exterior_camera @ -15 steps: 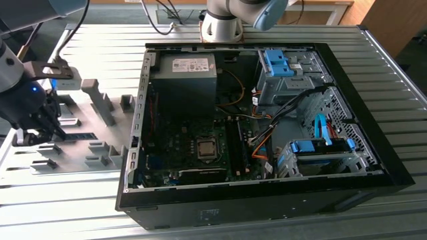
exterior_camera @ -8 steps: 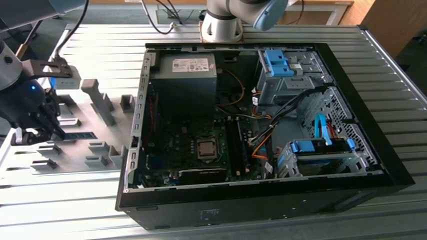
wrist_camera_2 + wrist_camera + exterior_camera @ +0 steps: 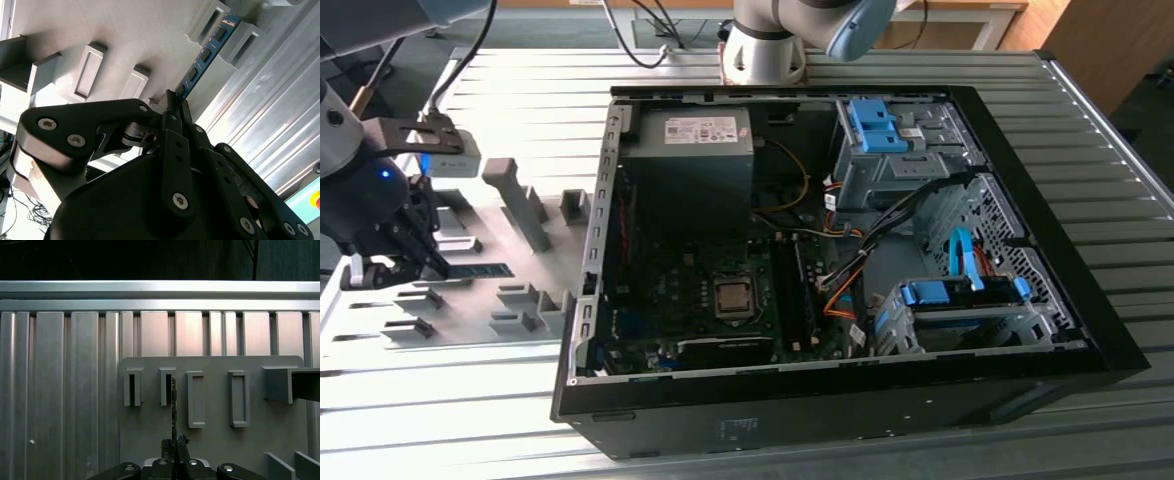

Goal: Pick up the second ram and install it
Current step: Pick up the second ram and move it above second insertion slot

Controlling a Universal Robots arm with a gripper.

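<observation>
The ribbed metal table point(image 3: 1067, 120) is carrying an open computer case point(image 3: 854, 400) that is taking up the middle of the exterior view. A grey holder plate point(image 3: 494, 295) is lying beside the case toward nine o'clock. Over that plate the gripper point(image 3: 403, 268) is working, and in both wrist views its claw point(image 3: 174, 100) point(image 3: 174, 442) is pinching the near end of the second ram point(image 3: 207, 52) point(image 3: 173, 400), with the pads pressing on the two flat faces.

The stick point(image 3: 483, 268) is standing on edge. Its far end is in the air above the holder blocks point(image 3: 207, 20), so it is already free of the plate.

Doing this step well probably means lowering the stick straight into its slot without twisting, since a thin board is likely to wedge or flex. Keeping the grip square should also help when lining it up with the black memory slots point(image 3: 794, 290), which are lying at about three o'clock from the gripper.
</observation>
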